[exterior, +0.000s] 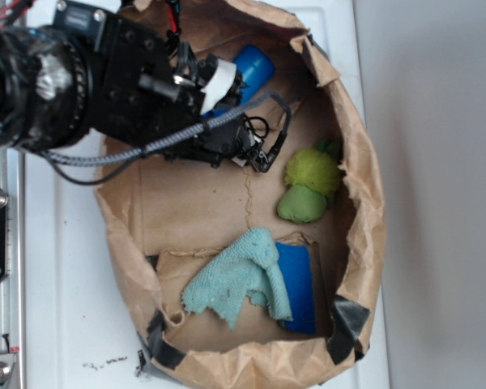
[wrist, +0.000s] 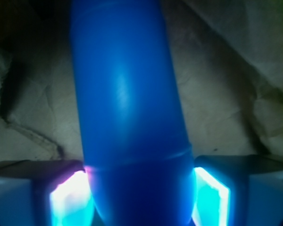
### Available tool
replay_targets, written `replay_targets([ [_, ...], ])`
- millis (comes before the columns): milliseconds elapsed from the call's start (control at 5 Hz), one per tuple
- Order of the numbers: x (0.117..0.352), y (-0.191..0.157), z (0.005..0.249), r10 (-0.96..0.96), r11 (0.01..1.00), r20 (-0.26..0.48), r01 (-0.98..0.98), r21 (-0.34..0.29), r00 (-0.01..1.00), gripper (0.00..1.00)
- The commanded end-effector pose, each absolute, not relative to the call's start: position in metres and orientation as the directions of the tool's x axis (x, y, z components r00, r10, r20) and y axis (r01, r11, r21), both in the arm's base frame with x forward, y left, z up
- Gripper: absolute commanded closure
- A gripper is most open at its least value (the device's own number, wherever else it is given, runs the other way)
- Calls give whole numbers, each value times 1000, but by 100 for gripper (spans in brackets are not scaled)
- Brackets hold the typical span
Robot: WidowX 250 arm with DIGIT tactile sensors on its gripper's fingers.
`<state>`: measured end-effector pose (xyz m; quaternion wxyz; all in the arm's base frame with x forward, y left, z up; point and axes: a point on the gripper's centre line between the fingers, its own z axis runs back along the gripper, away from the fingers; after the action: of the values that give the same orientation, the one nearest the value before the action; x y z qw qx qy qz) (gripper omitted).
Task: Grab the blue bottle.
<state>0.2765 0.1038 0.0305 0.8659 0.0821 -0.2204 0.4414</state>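
Observation:
The blue bottle (exterior: 255, 65) lies at the far end of the brown paper basin, with only its wide end showing past the arm. In the wrist view the bottle (wrist: 127, 108) fills the middle and runs straight away from the camera. My gripper (exterior: 227, 91) is down over it. In the wrist view my gripper (wrist: 139, 190) has the bottle between its two glowing pads; the left pad (wrist: 70, 200) and the right pad (wrist: 210, 195) both press against the bottle's sides. The bottle's neck is hidden.
A green plush (exterior: 309, 186) lies at the right of the crumpled paper basin (exterior: 363, 162). A light teal cloth (exterior: 239, 279) partly covers a flat dark-blue block (exterior: 300, 288) at the near end. Loose black cables (exterior: 267, 142) hang beside the gripper.

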Motion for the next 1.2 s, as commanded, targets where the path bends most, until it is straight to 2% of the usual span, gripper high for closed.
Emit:
replay_targets([
  [0,286,106,58,617,717,474,-697,-9,629,100],
  [200,278,108,86,526,817,472,-575,-50,707,100],
  [400,266,109,126,364,921,438,-387,-39,822,100],
  [600,260,103,152,299,949,387,-314,-23,872,100],
  [800,267,82,181,268,959,316,-283,0,910,100],
  [1000,257,69,207,234,969,264,-246,12,936,100],
])
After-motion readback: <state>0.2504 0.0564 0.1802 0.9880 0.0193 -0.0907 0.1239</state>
